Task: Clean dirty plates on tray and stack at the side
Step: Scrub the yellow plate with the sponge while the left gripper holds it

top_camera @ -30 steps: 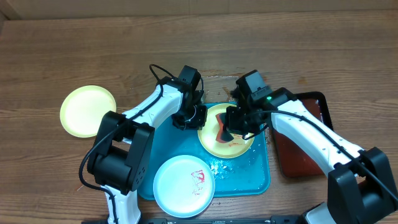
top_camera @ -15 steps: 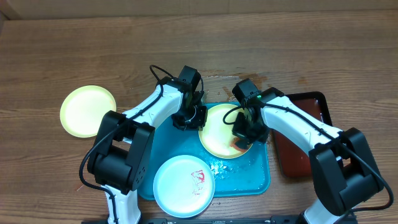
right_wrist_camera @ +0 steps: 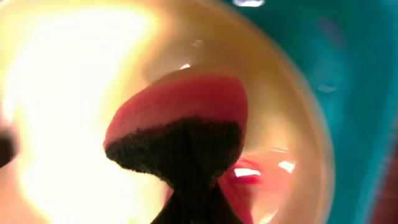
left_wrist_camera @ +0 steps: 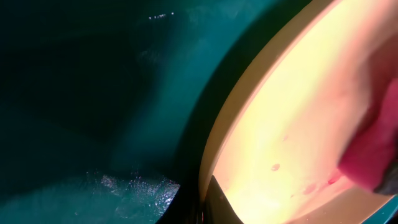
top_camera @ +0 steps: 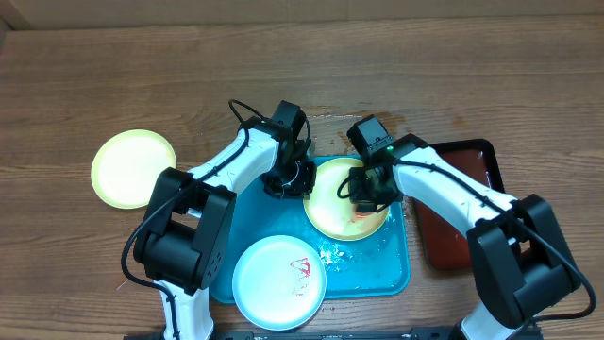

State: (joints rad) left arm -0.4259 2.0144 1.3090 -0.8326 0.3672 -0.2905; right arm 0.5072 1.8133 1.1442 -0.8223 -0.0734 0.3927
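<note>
L jaws clamp the rim of a yellow-green plate (top_camera: 328,206) spreading right of them on the tray (top_camera: 389,266), R jaws grip a red sponge (right_wrist_camera: 180,118) pressing the plate just below them; risk: hard scrub vs thin rim grip cd yank plate loose.

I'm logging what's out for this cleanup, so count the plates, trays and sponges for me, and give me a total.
Plates: 3 (smeared yellow-green plate, clean yellow-green plate, blue-white plate)
Trays: 2 (turquoise tray, red-brown tray)
Sponge: 1
Total: 6
</note>
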